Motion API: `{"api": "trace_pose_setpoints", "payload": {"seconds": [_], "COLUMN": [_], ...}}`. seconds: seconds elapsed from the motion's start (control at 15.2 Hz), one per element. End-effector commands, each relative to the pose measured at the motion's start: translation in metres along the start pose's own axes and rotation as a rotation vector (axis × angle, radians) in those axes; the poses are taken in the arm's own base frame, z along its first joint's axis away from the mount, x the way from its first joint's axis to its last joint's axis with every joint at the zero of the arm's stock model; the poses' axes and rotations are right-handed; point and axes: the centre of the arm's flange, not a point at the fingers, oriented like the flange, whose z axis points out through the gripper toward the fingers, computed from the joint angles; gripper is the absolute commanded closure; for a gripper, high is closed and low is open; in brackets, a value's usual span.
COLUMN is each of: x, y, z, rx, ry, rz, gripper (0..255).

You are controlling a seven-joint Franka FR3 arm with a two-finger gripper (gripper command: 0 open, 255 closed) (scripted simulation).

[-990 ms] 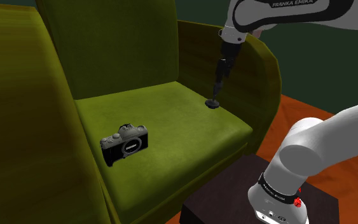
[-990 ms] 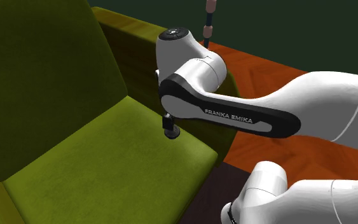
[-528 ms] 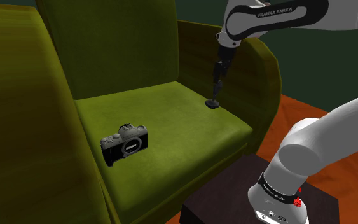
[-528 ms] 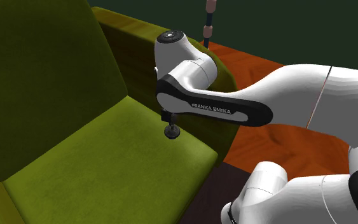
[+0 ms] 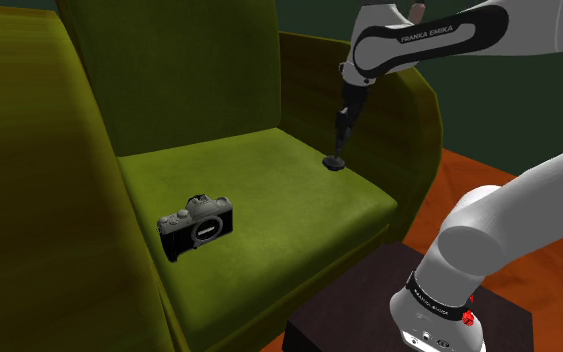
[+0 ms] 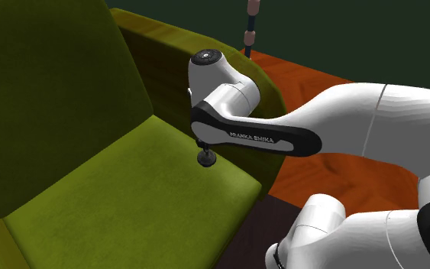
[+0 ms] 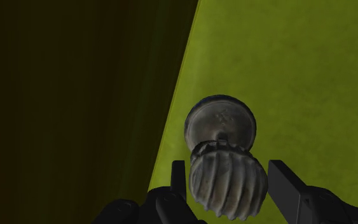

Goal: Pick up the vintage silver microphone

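A silver-grey microphone [image 5: 340, 137] stands upright on the green armchair seat [image 5: 269, 200], close to the armrest at the shoulder view's right. Its round base [image 6: 205, 158] rests on the cushion. In the wrist view the ribbed head [image 7: 227, 186] overlaps the lower edge of the round base [image 7: 220, 121]. My gripper [image 7: 227, 168] hangs over it, open, with one black finger [image 7: 179, 177] close beside the head and the other finger [image 7: 287, 186] a small gap away. Seen from the shoulder, the gripper [image 5: 348, 102] is at the microphone's top; the white forearm hides most of the gripper in the second exterior view.
A black camera [image 5: 197, 225] lies on the seat nearer the front, toward the shoulder view's left. The tall armrest [image 5: 409, 110] rises just beyond the microphone, the backrest [image 5: 169, 70] behind. My dark stand [image 5: 349, 320] sits on an orange wood floor [image 6: 320, 84].
The forearm has swung and tilted above the armrest while the hand stayed over the microphone. The microphone and the camera have not moved.
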Motion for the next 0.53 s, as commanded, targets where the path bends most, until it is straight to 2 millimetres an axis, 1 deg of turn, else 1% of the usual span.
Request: {"api": "trace_pose_setpoints", "payload": {"seconds": [0.0,0.46], "x": [-0.0017,0.0004], "y": [0.0007,0.0015], "z": [0.0037,0.0056], "rx": [0.003,0.003], "ry": [-0.010,-0.010], "rz": [0.003,0.004], "gripper": [255,255]}}
